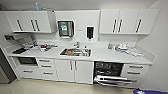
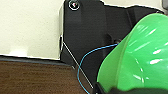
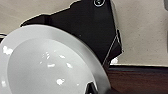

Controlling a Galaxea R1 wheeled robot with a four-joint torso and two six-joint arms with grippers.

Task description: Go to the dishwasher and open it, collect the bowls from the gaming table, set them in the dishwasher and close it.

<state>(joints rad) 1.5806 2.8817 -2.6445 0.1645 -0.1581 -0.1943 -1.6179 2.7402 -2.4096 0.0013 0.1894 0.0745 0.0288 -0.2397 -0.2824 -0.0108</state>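
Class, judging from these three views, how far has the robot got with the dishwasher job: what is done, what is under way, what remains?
Done: the built-in steel-fronted dishwasher stands open, door down. In hand: a translucent bright-green plastic bowl shows close at the left wrist and a white glossy dish at the right wrist. Left: loading them and closing the door.

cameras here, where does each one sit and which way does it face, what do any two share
Head view: high on the robot, looking forward and down at a kitchen wall; the dishwasher stands open right of the sink.
Left wrist view: on the left arm, close on a green bowl before the robot's dark plate.
Right wrist view: on the right arm, close on a white dish before the same kind of plate.
Both wrist views share pale floor and a dark wood-grain band.
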